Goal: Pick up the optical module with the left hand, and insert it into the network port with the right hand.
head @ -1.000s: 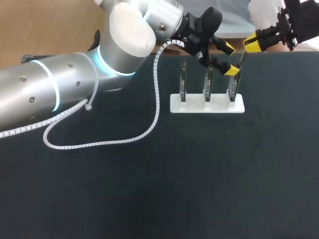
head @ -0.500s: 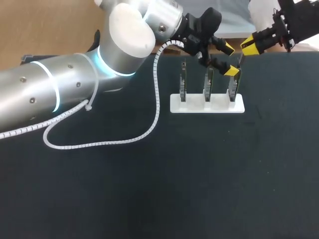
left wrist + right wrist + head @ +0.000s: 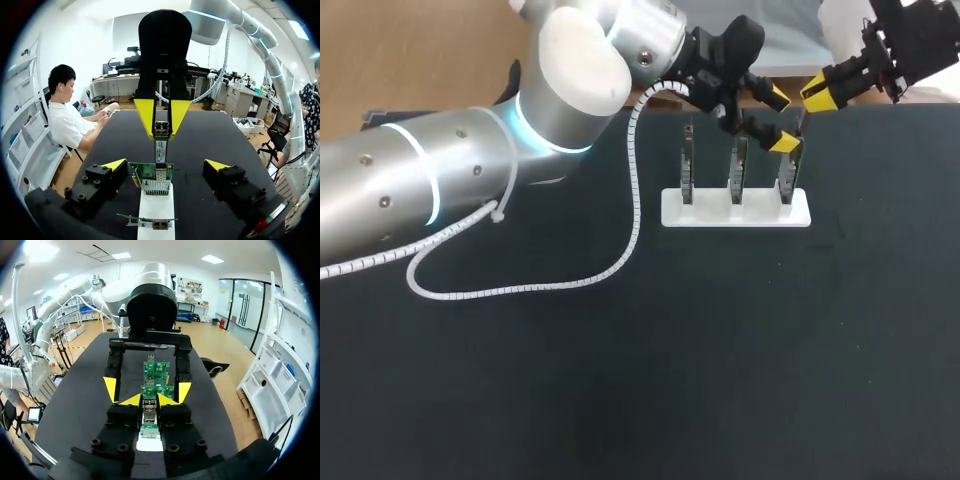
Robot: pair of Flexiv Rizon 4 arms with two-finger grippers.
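Your right gripper (image 3: 161,116) is clamped on the optical module (image 3: 161,145), both yellow tips pinching its upper end and holding it upright directly above the white stand (image 3: 710,214). The module's lower end meets the top of the network card (image 3: 146,171) in the stand's right-hand slot, over the network port (image 3: 156,186); you cannot tell whether it has entered. Your left gripper (image 3: 781,120) hangs wide open over that same end of the stand, one yellow finger on each side of the card, gripping nothing. A middle card (image 3: 739,165) and a left-end card (image 3: 687,165) stand upright in the stand's other slots. The left arm (image 3: 470,180) stretches away to the stand's left, its white coiled cable (image 3: 632,180) looping across the dark table (image 3: 720,350) beside the stand.
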